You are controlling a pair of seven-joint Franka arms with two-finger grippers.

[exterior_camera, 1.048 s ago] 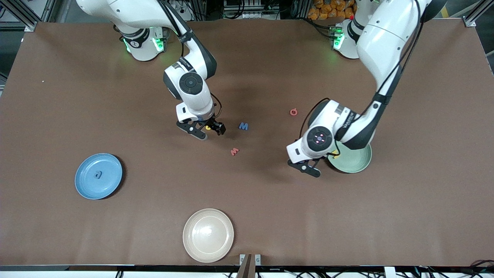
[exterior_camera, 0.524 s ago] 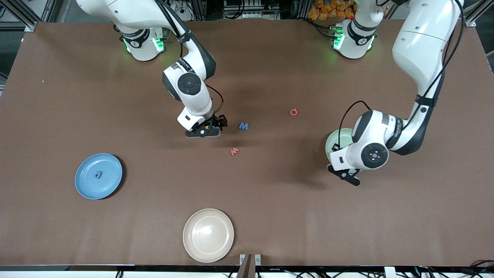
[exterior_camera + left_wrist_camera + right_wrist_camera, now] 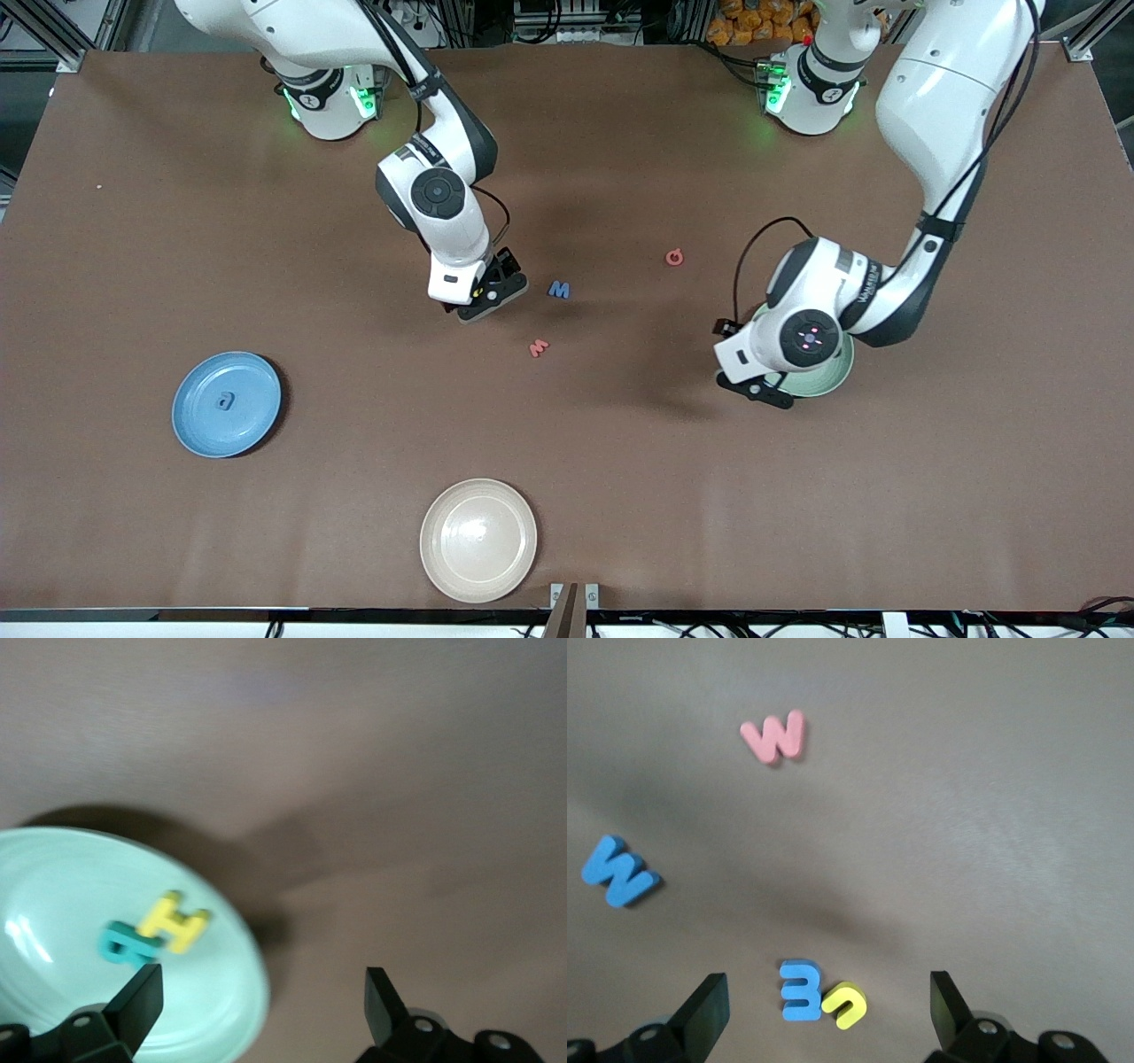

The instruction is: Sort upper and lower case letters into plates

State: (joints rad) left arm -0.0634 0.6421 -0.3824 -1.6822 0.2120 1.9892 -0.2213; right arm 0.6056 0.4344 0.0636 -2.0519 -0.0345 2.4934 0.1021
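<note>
left gripper [image 3: 257, 1001] gapes empty over the mint plate [image 3: 819, 381] edge. right gripper [image 3: 828, 1014], wide, hovers over two small letters [image 3: 819, 997]. cream plate [image 3: 478, 540] sits apart.

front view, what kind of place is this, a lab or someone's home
Most likely a robotics lab or test cell, not a home. Two white robot arms are bolted along one edge of a large brown table, aluminium frame posts stand at its corners, and cables and equipment crowd the floor past the bases.
</note>
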